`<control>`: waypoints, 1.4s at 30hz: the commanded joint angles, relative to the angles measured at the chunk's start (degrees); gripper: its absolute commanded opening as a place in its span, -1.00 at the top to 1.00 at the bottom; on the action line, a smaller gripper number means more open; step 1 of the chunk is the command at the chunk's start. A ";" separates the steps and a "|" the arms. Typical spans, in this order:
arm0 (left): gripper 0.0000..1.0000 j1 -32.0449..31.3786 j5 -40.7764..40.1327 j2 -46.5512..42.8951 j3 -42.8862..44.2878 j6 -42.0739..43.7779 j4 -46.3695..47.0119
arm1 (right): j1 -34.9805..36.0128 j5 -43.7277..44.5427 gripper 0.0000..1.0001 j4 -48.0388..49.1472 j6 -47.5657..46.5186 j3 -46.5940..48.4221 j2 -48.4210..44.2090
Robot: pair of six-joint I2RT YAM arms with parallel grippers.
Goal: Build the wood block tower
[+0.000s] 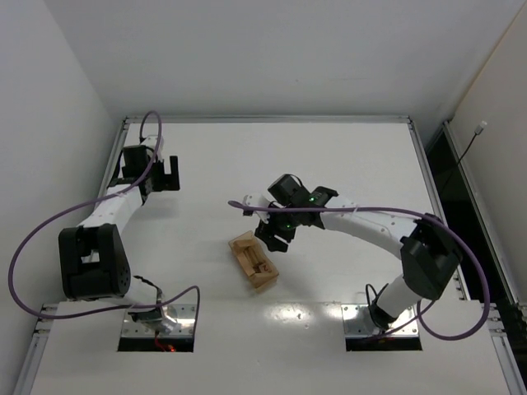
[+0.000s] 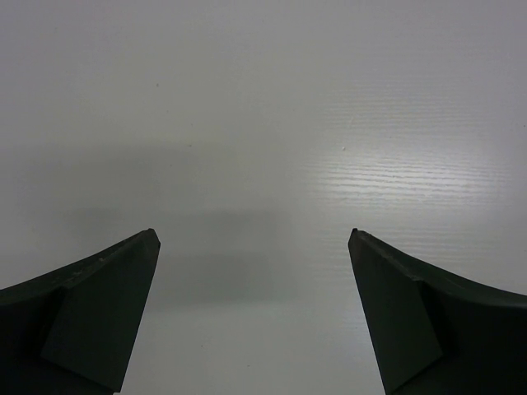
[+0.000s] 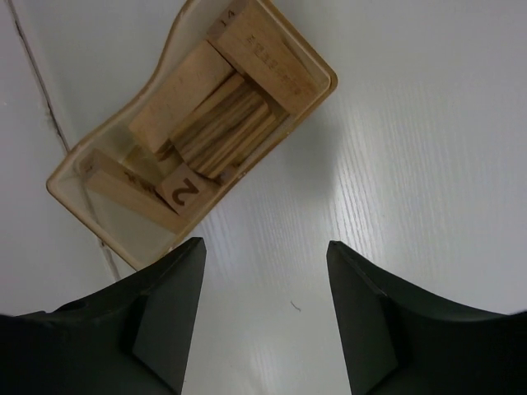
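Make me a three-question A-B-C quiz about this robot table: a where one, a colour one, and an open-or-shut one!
1. Where are the light-brown wooden blocks? A) in the translucent tan plastic tray B) stacked as a tower C) on the floor
2. What colour is the flat table? A) green B) white C) red
3. The black left hand is: A) shut on a block B) holding the tray C) open and empty
Answers: 1 A, jumbled inside it; 2 B, white all over; 3 C, fingers apart, nothing between.

Three lenses, one tray (image 1: 234, 244).
Overhead camera looks down from afar; right wrist camera shares the tray (image 3: 132, 239) close up; left wrist camera faces the table (image 2: 263, 123), well left of it.
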 commanded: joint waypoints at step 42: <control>-1.00 2.35 -3.64 6.80 3.66 1.70 3.80 | 2.33 13.13 1.00 -9.00 19.97 20.76 20.67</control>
